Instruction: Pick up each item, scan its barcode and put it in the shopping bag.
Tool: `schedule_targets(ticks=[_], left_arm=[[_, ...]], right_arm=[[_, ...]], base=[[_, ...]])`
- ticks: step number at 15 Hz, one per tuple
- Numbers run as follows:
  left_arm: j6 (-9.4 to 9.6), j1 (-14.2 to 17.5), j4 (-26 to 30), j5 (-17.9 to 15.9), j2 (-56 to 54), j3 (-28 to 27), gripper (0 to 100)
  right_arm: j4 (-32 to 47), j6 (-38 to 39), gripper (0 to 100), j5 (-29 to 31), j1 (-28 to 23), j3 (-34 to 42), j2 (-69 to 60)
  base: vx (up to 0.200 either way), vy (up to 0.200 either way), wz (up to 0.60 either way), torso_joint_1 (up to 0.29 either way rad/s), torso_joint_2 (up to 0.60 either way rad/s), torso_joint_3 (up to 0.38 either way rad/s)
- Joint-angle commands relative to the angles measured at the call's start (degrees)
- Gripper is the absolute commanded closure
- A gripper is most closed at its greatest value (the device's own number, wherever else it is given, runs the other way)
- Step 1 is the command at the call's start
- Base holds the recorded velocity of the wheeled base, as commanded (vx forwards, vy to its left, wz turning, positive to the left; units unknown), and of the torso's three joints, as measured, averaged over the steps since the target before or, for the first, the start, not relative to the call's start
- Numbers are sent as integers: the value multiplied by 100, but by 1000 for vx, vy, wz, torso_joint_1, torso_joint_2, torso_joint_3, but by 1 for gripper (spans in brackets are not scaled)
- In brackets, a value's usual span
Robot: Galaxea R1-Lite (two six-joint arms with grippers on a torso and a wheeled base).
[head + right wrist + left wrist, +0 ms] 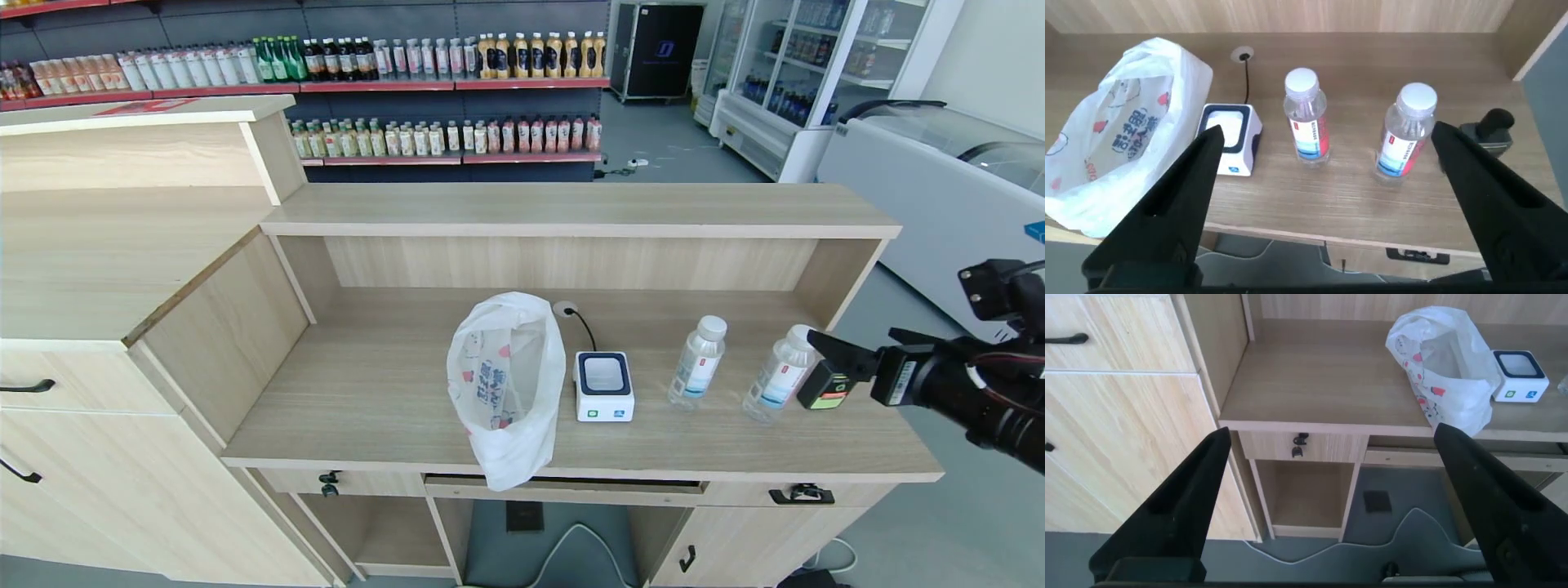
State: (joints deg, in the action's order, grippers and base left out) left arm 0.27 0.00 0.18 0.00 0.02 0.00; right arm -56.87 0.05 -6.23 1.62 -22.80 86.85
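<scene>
- 2 clear water bottles with white caps stand upright and apart on the wooden counter (367, 392): the left bottle (696, 363) and the right bottle (780, 376).
- 1 white shopping bag (506, 384), mouth open, sits just left of 1 white barcode scanner (604, 385); the bag's bottom droops over the counter's front edge.
- 2 grippers, both empty: the right gripper (816, 365) is spread wide just beside the right bottle, and the left gripper (1331, 433) is spread too, out in front of the counter's left end.
</scene>
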Motion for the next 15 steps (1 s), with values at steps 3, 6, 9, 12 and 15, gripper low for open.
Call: schedule_targets(ticks=[3,6,9,12,15], left_arm=[[0,0,-1,0,-2,0,0],[0,0,-1,0,-2,0,0],[0,0,-1,0,-2,0,0],[0,0,-1,0,-2,0,0],[0,0,-1,0,-2,0,0]], right_arm=[[-1265,-58,0,-36,145,-49,2337],[-1353,-225,0,52,128,-366,2864],[-1538,-479,0,122,102,-665,3348],[-1740,-831,0,131,128,-928,3752],[-1819,-1139,0,157,119,-1254,4024]], base=[[0,0,0,0,0,0],[0,0,0,0,0,0],[0,0,0,0,0,0],[0,0,0,0,0,0],[0,0,0,0,0,0]])
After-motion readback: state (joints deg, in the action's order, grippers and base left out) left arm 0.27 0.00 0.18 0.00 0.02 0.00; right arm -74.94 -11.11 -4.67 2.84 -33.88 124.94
